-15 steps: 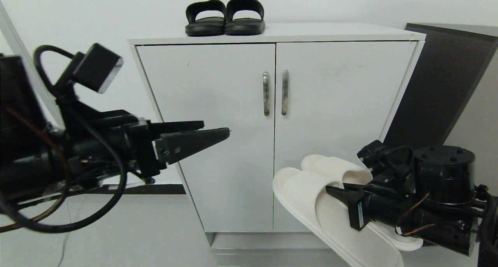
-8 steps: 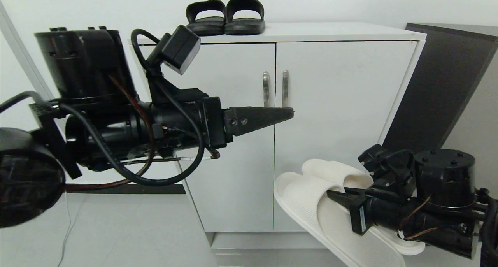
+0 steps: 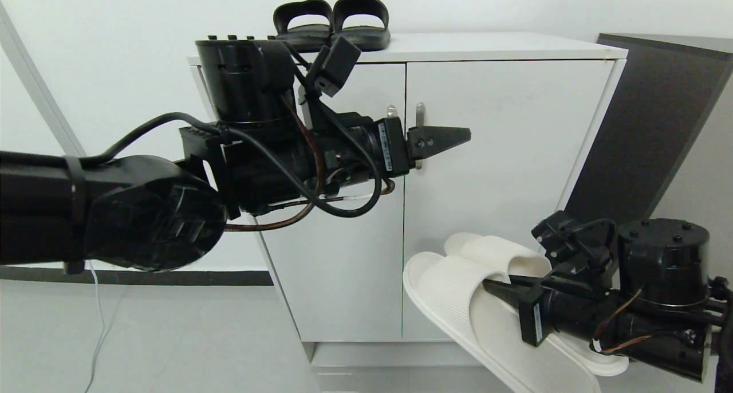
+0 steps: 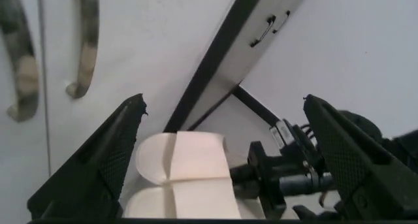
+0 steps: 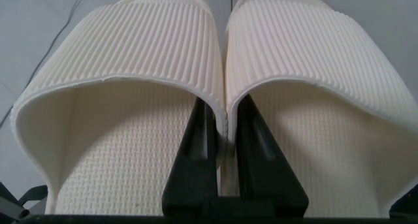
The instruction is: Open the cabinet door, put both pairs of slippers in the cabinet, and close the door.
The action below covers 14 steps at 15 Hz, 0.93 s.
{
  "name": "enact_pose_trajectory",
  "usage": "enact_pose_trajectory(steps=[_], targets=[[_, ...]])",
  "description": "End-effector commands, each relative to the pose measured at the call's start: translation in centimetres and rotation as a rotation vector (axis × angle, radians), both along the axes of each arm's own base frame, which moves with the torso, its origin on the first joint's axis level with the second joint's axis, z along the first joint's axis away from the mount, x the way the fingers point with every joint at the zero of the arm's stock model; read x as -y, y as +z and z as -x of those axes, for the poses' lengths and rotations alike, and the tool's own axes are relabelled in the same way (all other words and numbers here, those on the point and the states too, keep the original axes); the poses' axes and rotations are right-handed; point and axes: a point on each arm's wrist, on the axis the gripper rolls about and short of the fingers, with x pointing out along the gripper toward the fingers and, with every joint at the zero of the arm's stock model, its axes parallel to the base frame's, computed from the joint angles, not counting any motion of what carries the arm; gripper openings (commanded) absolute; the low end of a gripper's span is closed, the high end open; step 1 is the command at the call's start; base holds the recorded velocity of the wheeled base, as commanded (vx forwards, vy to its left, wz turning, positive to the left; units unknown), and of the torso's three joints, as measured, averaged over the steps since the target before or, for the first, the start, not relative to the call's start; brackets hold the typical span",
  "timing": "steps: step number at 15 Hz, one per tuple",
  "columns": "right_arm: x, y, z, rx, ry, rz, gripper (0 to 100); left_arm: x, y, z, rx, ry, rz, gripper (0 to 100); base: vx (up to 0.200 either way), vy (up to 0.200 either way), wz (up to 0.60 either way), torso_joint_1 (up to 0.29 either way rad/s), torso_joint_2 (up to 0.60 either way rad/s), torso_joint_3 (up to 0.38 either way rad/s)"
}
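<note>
Left gripper (image 3: 467, 134): wide open, empty; nearer arm, tips just right of the right-door handle (image 3: 420, 113).
Handle axis: vertical.
Right gripper (image 3: 488, 282): clamped on white slippers (image 3: 452, 301).

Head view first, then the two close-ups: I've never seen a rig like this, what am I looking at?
It's a robot with two black arms, each ending in a two-fingered tool. The wide picture comes from a camera on its head; the close-ups come from cameras on each wrist, looking out along that arm's tool. Before it stands a white cabinet, both doors shut, with black slippers on top. The right tool is shut on white slippers, pinching their two inner edges together. The left tool is open, up by the door handles.
</note>
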Motion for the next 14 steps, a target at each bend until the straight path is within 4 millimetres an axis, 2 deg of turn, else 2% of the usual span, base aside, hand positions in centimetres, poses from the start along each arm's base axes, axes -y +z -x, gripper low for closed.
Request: enact_pose_trajectory(steps=[1, 4, 6, 14], targets=[[0.0, 0.0, 0.0, 0.001, 0.000, -0.001, 0, 0.7, 0.1, -1.3, -0.007, 0.024, -0.005, 100, 0.000, 0.000, 0.00, 0.000, 0.00, 0.000], [0.0, 0.0, 0.0, 0.001, 0.000, -0.001, 0, 1.1, 1.4, -2.0, -0.026, 0.101, -0.035, 100, 0.000, 0.000, 0.00, 0.000, 0.00, 0.000], [0.0, 0.0, 0.0, 0.001, 0.000, -0.001, 0, 1.8, 1.1, -3.4, -0.016, 0.172, -0.061, 100, 0.000, 0.000, 0.00, 0.000, 0.00, 0.000], [0.1, 0.0, 0.1, 0.000, 0.000, 0.000, 0, 2.7, 0.2, -6.2, -0.032, 0.196, -0.077, 100, 0.000, 0.000, 0.00, 0.000, 0.00, 0.000]])
